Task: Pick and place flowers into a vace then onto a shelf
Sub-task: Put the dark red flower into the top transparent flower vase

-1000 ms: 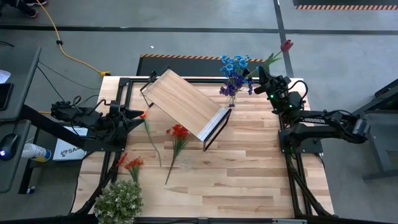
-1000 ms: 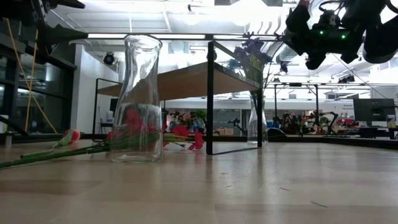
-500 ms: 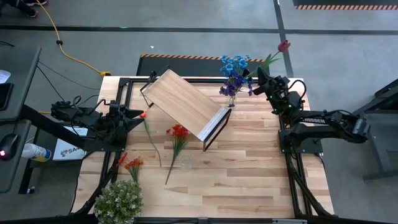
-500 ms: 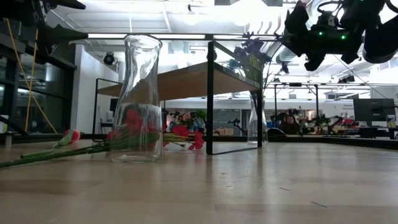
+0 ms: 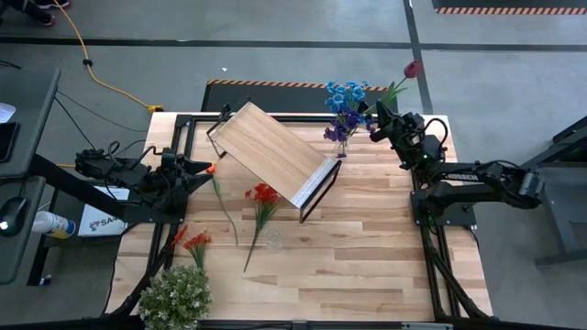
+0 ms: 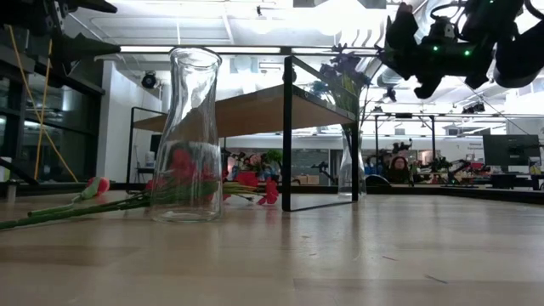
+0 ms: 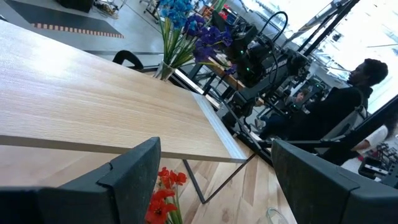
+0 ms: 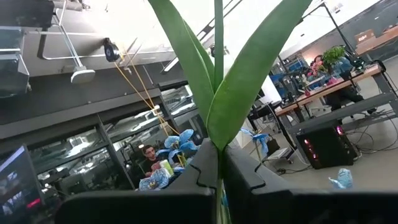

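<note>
Beside the vase, right hand (image 5: 378, 120) clamps smooth green stem (image 8: 217, 68).

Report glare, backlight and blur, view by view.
Low view: bright ceiling light behind the glass vase washes out the top, and the right gripper is a dark silhouette. Right wrist view: the stem it is shut on shows backlit against white glare. Left wrist view: the open left gripper's fingers are dark but sharp and the window area is overexposed. High view: even light, soft shadows.

you have the shelf (image 5: 275, 154) at table centre, a vase (image 5: 342, 145) at its 2 o'clock, loose flowers (image 5: 263, 197) at its 7.
</note>
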`<act>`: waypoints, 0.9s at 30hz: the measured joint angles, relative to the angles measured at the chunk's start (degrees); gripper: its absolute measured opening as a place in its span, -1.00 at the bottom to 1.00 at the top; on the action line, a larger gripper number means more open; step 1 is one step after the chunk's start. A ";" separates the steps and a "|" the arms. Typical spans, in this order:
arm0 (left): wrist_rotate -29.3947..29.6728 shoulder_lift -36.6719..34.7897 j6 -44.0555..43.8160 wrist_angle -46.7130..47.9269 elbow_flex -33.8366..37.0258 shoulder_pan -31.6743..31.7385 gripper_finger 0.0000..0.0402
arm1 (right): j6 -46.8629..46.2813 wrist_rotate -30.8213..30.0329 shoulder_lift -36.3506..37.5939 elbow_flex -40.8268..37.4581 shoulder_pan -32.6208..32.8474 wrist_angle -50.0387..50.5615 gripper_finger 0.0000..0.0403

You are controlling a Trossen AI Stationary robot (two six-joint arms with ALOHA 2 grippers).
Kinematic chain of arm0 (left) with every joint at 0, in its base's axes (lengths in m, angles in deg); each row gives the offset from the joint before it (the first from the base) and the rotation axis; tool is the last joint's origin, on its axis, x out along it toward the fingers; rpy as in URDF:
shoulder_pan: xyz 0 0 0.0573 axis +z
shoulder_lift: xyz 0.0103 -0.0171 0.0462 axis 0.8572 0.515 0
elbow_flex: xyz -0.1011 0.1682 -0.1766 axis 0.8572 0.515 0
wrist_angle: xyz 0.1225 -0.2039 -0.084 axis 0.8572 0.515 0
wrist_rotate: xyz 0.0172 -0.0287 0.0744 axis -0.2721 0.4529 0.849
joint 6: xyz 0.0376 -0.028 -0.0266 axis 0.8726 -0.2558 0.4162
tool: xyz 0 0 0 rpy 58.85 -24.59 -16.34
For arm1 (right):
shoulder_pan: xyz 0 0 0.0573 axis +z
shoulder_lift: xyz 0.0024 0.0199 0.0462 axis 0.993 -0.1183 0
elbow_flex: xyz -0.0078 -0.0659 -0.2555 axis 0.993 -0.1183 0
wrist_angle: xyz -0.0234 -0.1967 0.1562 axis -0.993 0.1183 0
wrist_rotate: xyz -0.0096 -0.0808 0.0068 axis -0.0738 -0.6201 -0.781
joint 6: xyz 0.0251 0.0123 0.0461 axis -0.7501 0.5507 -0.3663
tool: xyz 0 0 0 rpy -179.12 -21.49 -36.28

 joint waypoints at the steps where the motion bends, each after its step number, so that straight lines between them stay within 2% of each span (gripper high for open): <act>1: 0.00 0.00 0.00 0.00 0.00 0.00 0.68 | -0.17 0.18 -0.91 0.00 0.00 -1.31 -1.00; 9: 0.00 0.00 -0.02 0.00 0.00 -0.01 0.68 | -0.23 1.54 -8.02 0.00 0.00 -10.46 -1.00; 27: -0.02 0.01 -0.04 -0.02 -0.02 -0.02 0.68 | 4.24 4.41 -8.22 0.01 -0.01 -5.39 -1.00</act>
